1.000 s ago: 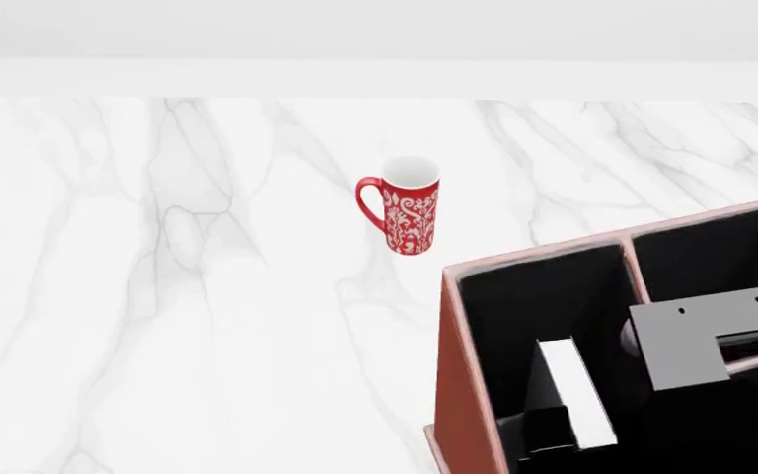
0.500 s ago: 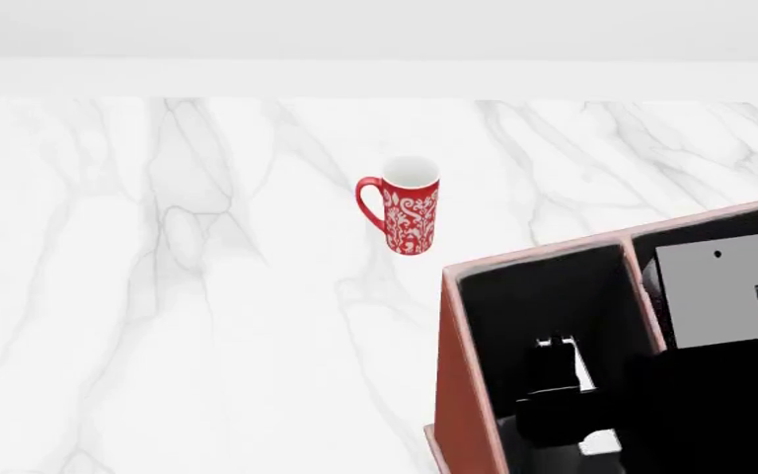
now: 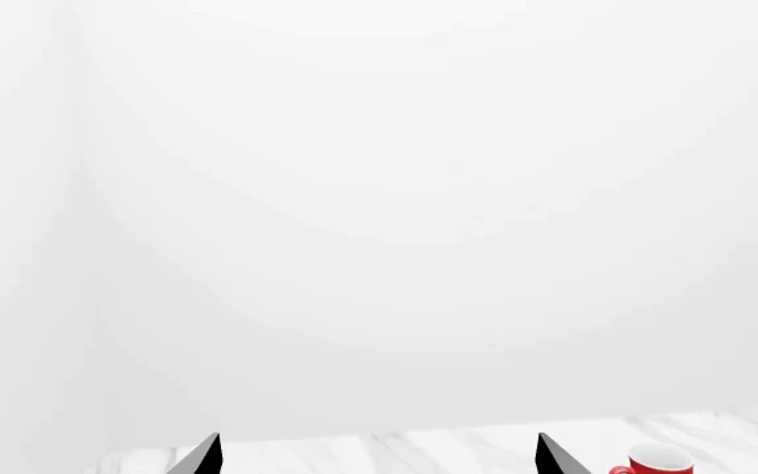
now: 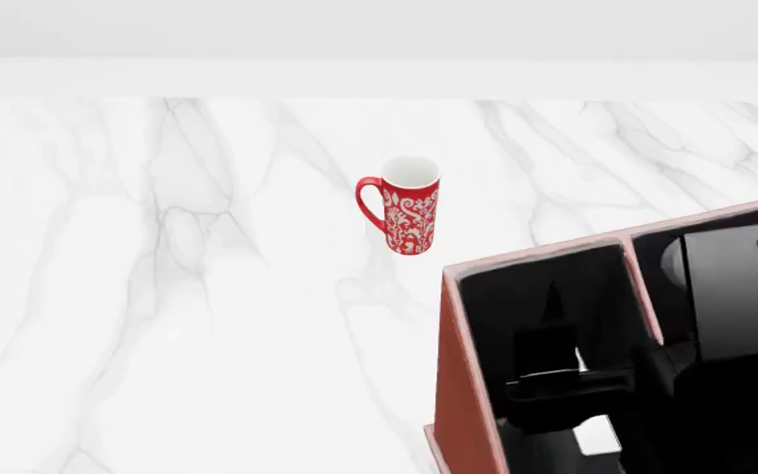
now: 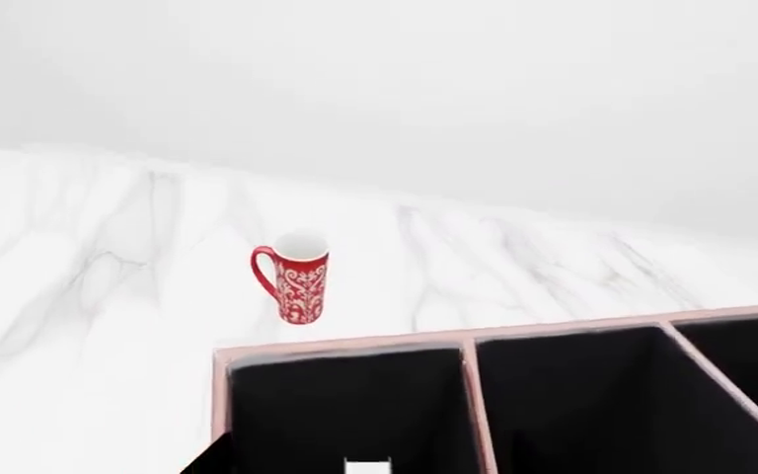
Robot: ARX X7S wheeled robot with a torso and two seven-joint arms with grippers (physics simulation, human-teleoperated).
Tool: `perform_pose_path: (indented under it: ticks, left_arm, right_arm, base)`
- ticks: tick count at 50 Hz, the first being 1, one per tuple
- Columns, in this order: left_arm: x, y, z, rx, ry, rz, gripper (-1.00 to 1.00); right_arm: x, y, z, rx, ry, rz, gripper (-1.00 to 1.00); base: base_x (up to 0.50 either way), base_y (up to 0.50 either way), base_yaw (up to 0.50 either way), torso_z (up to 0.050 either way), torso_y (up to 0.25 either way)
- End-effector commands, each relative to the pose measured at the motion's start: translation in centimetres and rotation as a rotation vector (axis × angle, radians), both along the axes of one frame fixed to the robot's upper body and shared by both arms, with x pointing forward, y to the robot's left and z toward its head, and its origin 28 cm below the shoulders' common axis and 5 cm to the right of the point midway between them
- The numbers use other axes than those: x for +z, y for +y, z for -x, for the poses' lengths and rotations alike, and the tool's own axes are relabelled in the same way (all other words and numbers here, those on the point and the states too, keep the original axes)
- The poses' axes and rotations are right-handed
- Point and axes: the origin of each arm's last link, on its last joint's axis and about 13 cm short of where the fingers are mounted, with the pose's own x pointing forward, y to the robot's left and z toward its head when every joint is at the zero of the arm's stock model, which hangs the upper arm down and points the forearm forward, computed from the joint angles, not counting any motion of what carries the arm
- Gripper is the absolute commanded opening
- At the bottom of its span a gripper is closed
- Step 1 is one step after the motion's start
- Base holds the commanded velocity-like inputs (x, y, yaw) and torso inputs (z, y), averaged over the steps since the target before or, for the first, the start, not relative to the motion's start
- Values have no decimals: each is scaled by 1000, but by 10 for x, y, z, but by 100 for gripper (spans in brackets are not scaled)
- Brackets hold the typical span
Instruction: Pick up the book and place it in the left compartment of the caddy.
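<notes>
Your right gripper is raised above the left compartment of the caddy; the book shows only a white sliver beneath it (long axis unreadable); I cannot tell whether the jaws are parted; the left arm is well away.

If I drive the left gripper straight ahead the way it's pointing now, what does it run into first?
Nothing near, it seems. The left gripper points at a plain white wall above the marble table. The red mug sits off to one side of that line, not in it. Depth to the wall is unclear.
</notes>
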Motion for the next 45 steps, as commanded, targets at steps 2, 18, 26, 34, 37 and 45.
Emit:
perform_pose_path:
  ticks: [2, 18, 26, 34, 37, 45]
  left_arm:
    - [1, 0, 1, 2, -4, 4, 100]
    - [3, 0, 2, 3, -13, 19, 100]
    - [5, 1, 4, 2, -19, 24, 100]
    - [5, 0, 6, 2, -25, 27, 100]
    - [5, 1, 6, 0, -25, 29, 100]
    - [5, 1, 6, 2, -26, 31, 100]
  right_arm:
    - [11, 5, 20, -13, -108, 8, 100]
    - [17, 13, 43, -5, -230, -19, 100]
    - [17, 13, 49, -16, -295, -39, 100]
    - [5, 18, 63, -35, -355, -63, 100]
    - [3, 19, 67, -37, -364, -73, 100]
    - [-1, 21, 74, -44, -390, -80, 100]
  base:
    - [0, 0, 0, 0, 0]
    - [0, 0, 0, 0, 0]
    - [0, 0, 0, 0, 0]
    - [0, 0, 0, 0, 0]
    - [0, 0, 0, 0, 0]
    - [0, 0, 0, 0, 0]
